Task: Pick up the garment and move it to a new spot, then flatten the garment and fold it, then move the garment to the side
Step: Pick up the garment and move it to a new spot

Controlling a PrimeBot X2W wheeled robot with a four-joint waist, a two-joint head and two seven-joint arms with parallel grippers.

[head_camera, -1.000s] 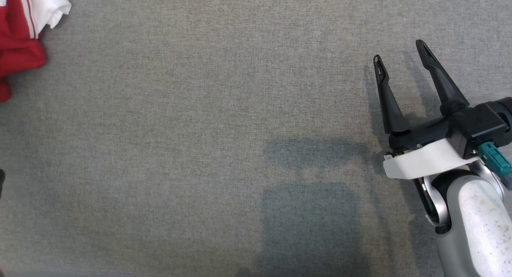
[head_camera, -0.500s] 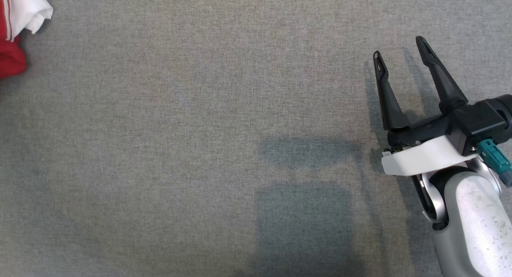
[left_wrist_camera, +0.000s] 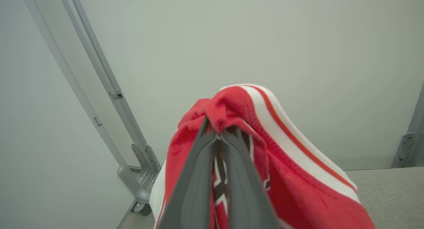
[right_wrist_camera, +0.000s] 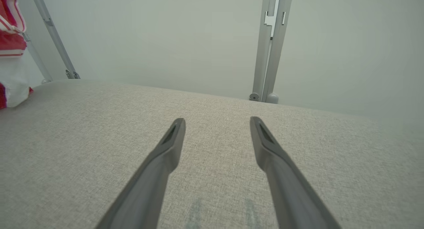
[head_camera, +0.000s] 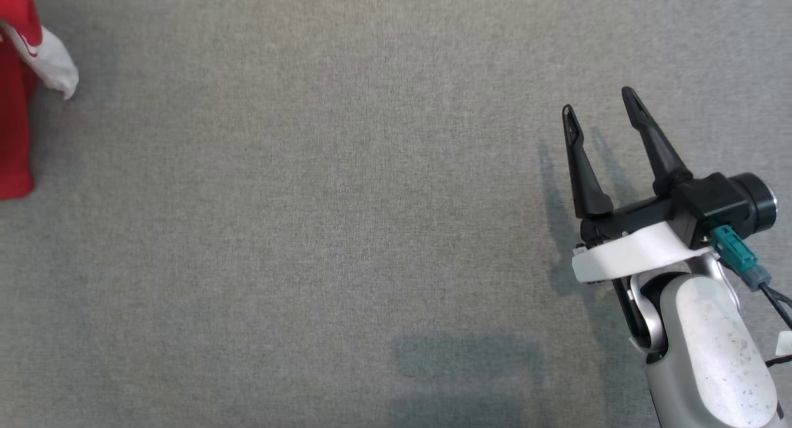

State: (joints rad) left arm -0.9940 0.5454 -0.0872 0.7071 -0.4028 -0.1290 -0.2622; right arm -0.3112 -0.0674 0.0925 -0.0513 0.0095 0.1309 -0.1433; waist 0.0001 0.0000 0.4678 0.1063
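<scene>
The garment is red fleece with white stripes. In the left wrist view my left gripper is shut on a bunched fold of it, and the cloth drapes down over both fingers, lifted above the surface. The head view catches the garment hanging at the far left edge, a white cuff at its side. From the right wrist camera the garment hangs at the far left. My right gripper hovers open and empty over the grey surface at the right, and its own wrist view has the right gripper with nothing between the fingers.
A grey fabric-covered table spreads across the head view. Behind it stands a pale wall with metal frame posts. A slanted post runs behind the held garment.
The left gripper has shut on the garment and lifted it, so the cloth now hangs at the left edge instead of lying bunched. The head camera has shifted; the right gripper stays open.
</scene>
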